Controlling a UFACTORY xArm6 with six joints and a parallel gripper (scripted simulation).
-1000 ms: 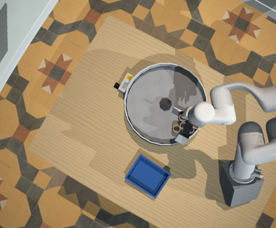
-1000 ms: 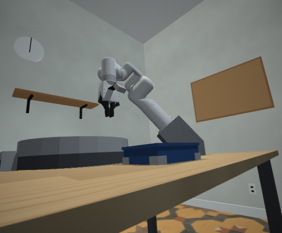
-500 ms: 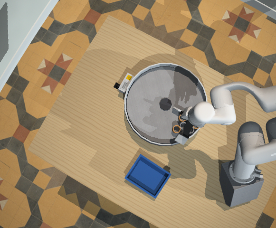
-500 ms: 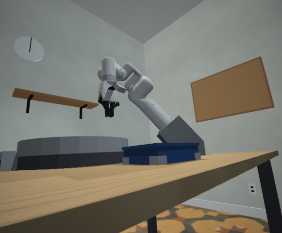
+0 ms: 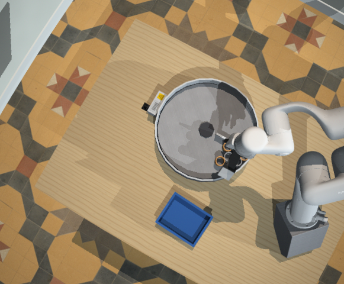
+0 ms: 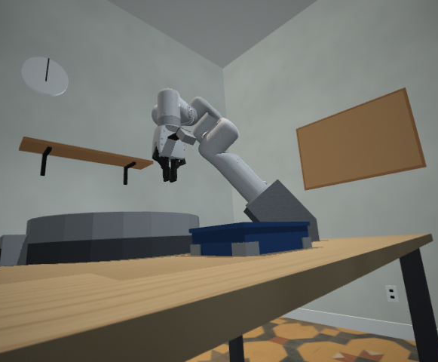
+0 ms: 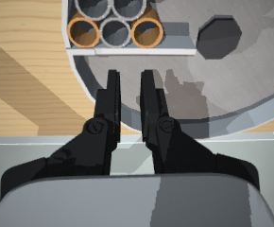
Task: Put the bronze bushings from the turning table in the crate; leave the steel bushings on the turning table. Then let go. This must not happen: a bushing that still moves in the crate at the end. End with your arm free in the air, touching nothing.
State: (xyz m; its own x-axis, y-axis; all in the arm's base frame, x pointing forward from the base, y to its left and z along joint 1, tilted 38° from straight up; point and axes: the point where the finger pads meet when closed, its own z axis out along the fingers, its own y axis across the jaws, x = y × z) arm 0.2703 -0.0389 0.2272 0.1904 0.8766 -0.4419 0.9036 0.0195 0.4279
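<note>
The turning table [image 5: 177, 122] [image 6: 109, 225] [image 7: 257, 71] is a grey round tray with a raised rim. In the wrist view, two bronze bushings [image 7: 83, 46] [image 7: 147, 46] stand upright with a steel bushing [image 7: 115, 45] between them, beside a thin divider; two more steel ones are behind. The top view shows a third bronze bushing [image 5: 215, 160] at the group's inner side. My gripper [image 6: 169, 179] [image 7: 130, 86] is slightly open with nothing between the fingers, high above the turning table. The arm hides its fingertips in the top view. The blue crate [image 5: 184, 216] [image 6: 219, 237] is empty.
A dark hub [image 5: 205, 129] [image 7: 219, 38] stands at the turning table's centre. A white divider [image 7: 146, 52] runs from the rim towards the hub. A small labelled box [image 5: 156, 103] adjoins the outer rim. The arm's base block [image 5: 306, 242] stands to the right of the crate.
</note>
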